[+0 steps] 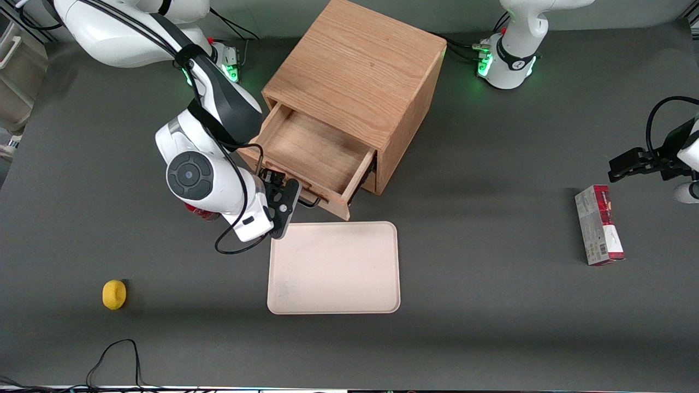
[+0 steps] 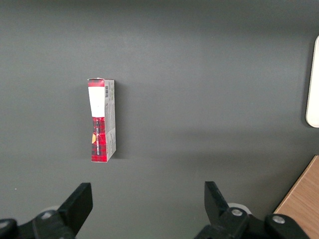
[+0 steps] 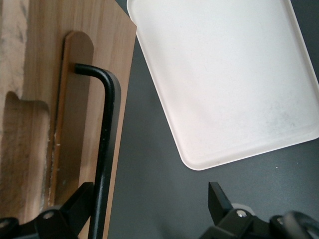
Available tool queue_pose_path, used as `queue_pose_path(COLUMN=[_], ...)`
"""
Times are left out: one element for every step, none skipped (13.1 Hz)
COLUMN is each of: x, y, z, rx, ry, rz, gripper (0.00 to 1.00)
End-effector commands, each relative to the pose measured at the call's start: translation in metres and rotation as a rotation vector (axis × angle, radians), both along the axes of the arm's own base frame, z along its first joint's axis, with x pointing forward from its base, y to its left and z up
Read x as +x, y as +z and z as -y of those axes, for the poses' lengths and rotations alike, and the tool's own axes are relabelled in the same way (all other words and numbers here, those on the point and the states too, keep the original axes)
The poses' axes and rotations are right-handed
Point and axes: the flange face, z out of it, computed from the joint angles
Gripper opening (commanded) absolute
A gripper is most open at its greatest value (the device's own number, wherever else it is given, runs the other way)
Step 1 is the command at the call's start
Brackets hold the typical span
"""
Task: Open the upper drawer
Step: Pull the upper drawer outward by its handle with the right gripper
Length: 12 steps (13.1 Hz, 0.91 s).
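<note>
One stiff, light wooden tray, the upper drawer (image 1: 322, 158), is sitting well out of its cabinet (image 1: 360, 65) above the beige tray (image 1: 334, 267), and I'm holding my gripper (image 3: 149, 209) open-jawed around its thin black handle (image 3: 107, 149), the only sensible grip

The gripper (image 3: 149, 209), jaws spread, straddles the upper drawer (image 3: 60, 99)'s black handle (image 3: 105, 149), beside a cream tray (image 3: 224, 74).
</note>
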Motion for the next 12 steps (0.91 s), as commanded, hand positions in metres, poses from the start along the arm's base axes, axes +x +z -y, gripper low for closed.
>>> queue_pose_path(x=[0.015, 0.021, 0.032, 0.036, 0.042, 0.052, 0.058, 0.062, 0.068, 0.072, 0.075, 0.076], y=[-0.003, 0.004, 0.006, 0.008, 0.008, 0.012, 0.014, 0.015, 0.018, 0.030, 0.044, 0.056], z=[0.010, 0.016, 0.030, 0.037, 0.047, 0.063, 0.073, 0.083, 0.095, 0.099, 0.101, 0.107], rx=[0.001, 0.006, 0.000, -0.005, -0.013, -0.021, -0.028, -0.036, -0.045, -0.045, -0.041, -0.039], ry=[0.031, 0.035, 0.019, 0.021, 0.017, -0.010, -0.026, -0.046, -0.073, -0.098, -0.103, -0.114], rz=[0.009, 0.028, 0.043, 0.053, 0.062, 0.077, 0.087, 0.094, 0.103, 0.126, 0.154, 0.164], gripper=[1.00, 1.00, 1.00, 1.00, 1.00, 1.00, 1.00, 1.00, 1.00, 1.00, 1.00, 1.00])
